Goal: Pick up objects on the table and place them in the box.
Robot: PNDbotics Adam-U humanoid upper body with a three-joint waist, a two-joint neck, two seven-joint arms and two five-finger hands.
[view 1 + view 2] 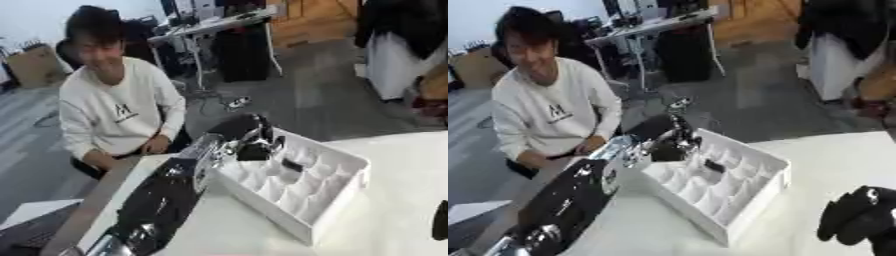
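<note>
A: How far along does the job look?

B: Partway at best. The white box sits on the worktop, divided into many small compartments, and nearly all of them show bare white. One small dark item lies in a compartment toward the far side.

A: And the left robot hand?

B: It reaches in along the left arm and hangs over the far corner of the box, right at the rim. Its fingers look dark against the white, but whether they pinch something or have nothing between them cannot be told; the dark shape under them could be the hand itself or an object.

A: The right one?

B: The right robot hand is raised over the right edge of the worktop, well apart from the box, fingers relaxed and holding nothing.

A: What is left to pick up?

B: No loose objects show on the bare worktop around the box, so the rest of the items, if any, lie outside these views. Judging by the many vacant compartments, most of the filling appears still to be done.
</note>
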